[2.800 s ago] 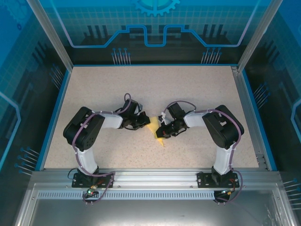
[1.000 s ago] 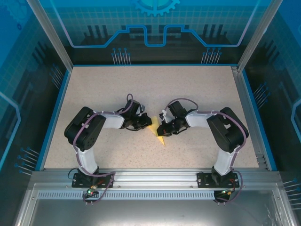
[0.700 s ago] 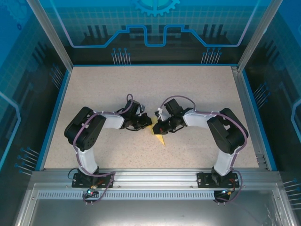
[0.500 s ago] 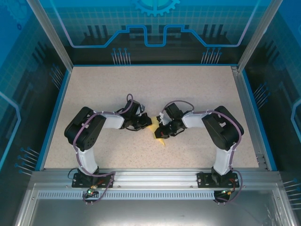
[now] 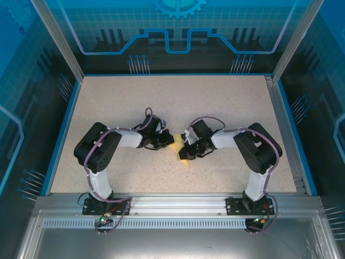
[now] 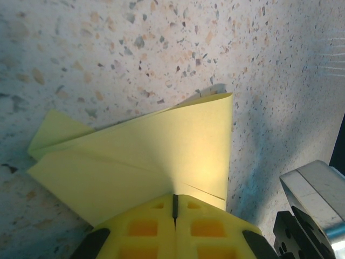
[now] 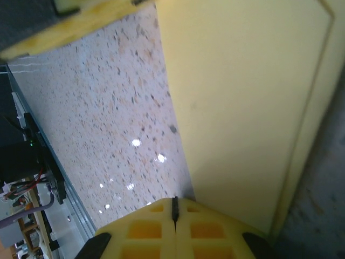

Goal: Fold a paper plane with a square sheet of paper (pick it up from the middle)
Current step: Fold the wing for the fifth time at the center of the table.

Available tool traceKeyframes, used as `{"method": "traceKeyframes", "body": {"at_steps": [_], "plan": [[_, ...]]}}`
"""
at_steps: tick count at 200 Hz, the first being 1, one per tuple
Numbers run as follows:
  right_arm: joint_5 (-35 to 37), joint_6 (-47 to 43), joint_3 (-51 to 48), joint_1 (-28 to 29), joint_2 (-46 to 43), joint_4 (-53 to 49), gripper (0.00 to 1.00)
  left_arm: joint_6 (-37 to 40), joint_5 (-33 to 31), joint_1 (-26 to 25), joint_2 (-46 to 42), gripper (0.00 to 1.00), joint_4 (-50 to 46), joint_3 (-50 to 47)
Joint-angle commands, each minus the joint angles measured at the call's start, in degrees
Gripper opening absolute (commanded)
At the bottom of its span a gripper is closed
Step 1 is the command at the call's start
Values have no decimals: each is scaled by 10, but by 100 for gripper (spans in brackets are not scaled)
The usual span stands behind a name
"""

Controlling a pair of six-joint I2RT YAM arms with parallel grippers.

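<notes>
The pale-yellow paper (image 5: 182, 156), folded into a pointed dart shape, lies flat on the speckled table between the two arms, its tip toward the near edge. In the left wrist view the folded paper (image 6: 161, 145) spreads ahead of my left gripper (image 6: 174, 200), which is shut with its tips pressed on the paper's wide end. My left gripper (image 5: 168, 142) sits at the paper's far-left corner. My right gripper (image 5: 186, 152) is shut too. In the right wrist view its tips (image 7: 174, 204) rest at the long edge of the paper (image 7: 242, 108).
The speckled tabletop (image 5: 178, 102) stretches bare behind the arms, bounded by blue rails. A yellow finger of the left gripper (image 7: 81, 27) shows at the top left of the right wrist view. Part of the right arm's metal body (image 6: 312, 199) stands close beside the paper.
The right gripper swung a little toward the back and left, then came back toward the near side along the paper. The left gripper stayed pressed in place.
</notes>
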Motion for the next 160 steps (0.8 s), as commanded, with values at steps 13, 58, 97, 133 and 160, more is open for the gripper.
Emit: {"method": "traceKeyframes", "body": {"at_steps": [13, 58, 97, 133, 160], "plan": [[-7, 2, -31, -5, -22, -30, 3, -9, -36, -2, 35, 4, -37, -10], [-20, 10, -54, -6, -39, -13, 5, -2, -40, -2, 29, 4, -38, -13], [-28, 14, -70, -6, -45, -3, 6, -2, -43, -1, 32, 3, -36, -16], [-31, 15, -74, -9, -50, -2, 7, -2, -43, -1, 33, 3, -35, -17], [-36, 20, -84, -15, -62, 3, 7, -1, -45, 0, 33, 3, -40, -15]]}}
